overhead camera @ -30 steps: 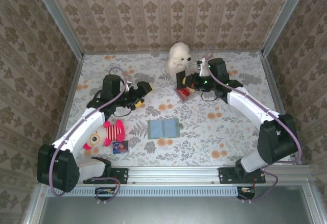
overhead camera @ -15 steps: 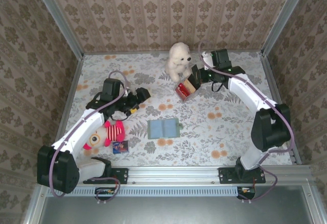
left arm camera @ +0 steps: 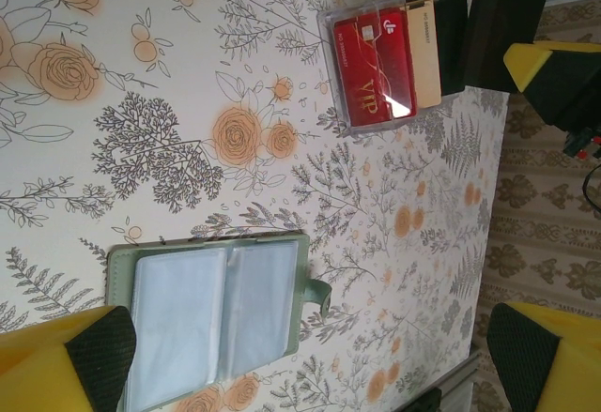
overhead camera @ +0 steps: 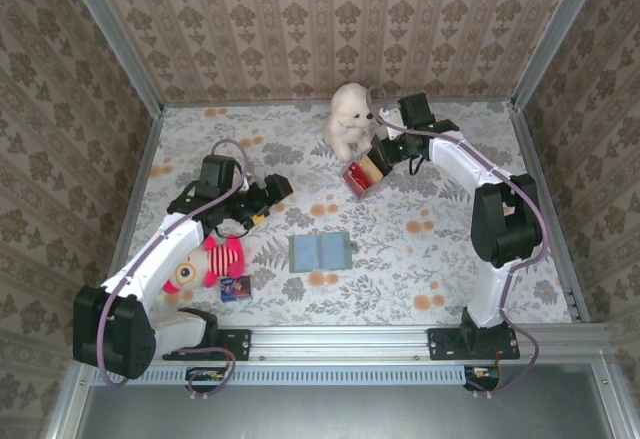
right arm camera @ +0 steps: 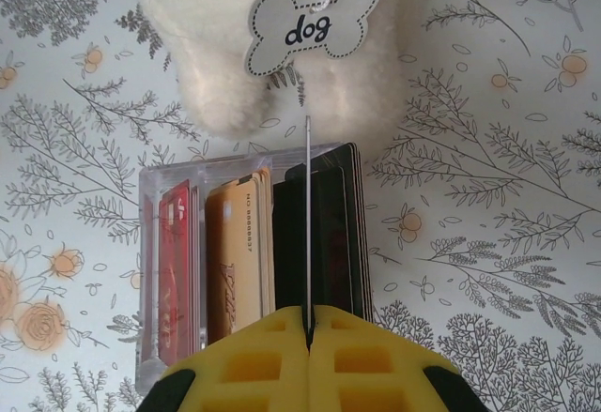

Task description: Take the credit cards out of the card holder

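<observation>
- right claw [right arm camera: 308, 326] is clenched on one dark card [left arm camera: 507, 20], thin edge up, hanging right over the clear box [right arm camera: 148, 243] by the table's [overhead camera: 450, 279] far edge
- other credit cards [left arm camera: 380, 65] already sit in that box; card holder [left arm camera: 216, 309] lies open mid-table, pockets look empty to me
- left claw [overhead camera: 270, 195] is spread wide, holding nothing
- worry: let go crooked and the card clips the box wall and skips out, or the claw nudges the plush dog [overhead camera: 350, 117] just behind
</observation>
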